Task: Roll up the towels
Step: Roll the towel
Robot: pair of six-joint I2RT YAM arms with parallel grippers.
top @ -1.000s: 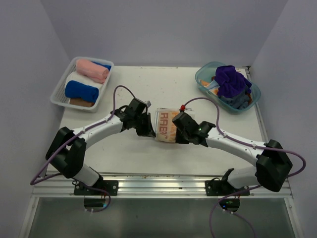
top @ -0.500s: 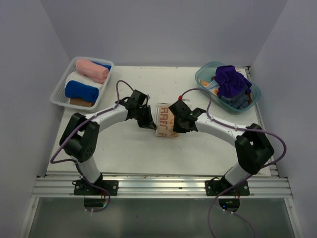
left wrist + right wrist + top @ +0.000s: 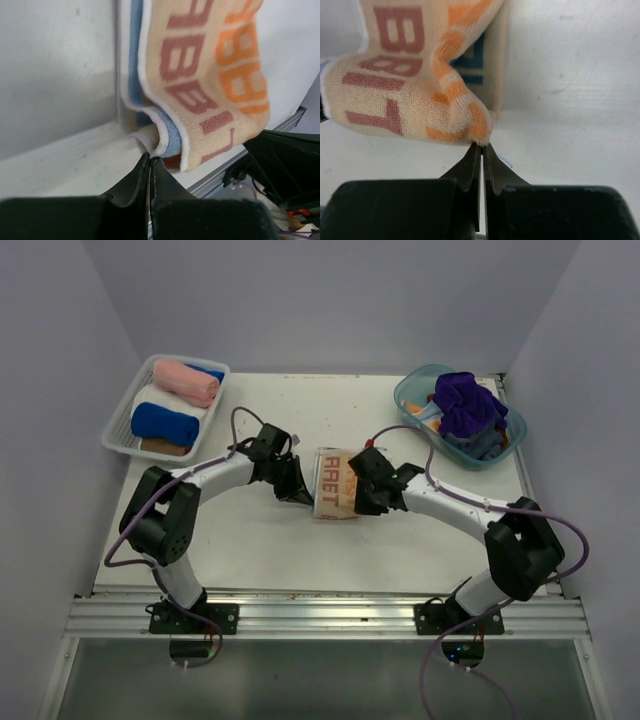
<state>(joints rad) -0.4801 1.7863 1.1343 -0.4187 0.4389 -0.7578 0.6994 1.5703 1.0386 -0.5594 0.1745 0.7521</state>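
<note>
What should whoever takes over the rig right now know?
Left gripper: shut, pinching the RABBIT towel at its left edge.
Right gripper: shut on its right corner.
The towel lies between them, partly folded over, not yet a roll.
Done: pink roll, white roll and blue roll in the mesh basket.
Left: finish this roll, then the purple towel and others bunched in the teal tub.

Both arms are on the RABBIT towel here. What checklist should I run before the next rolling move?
1. Left gripper pinching the RABBIT towel by its edge: ok.
2. Right gripper pinching the opposite edge: ok.
3. Towel folded over itself between the two grips: ok.
4. Both pinches deep enough not to slip: cannot tell.
5. White mesh basket and teal tub well apart from the towel: ok.
</note>
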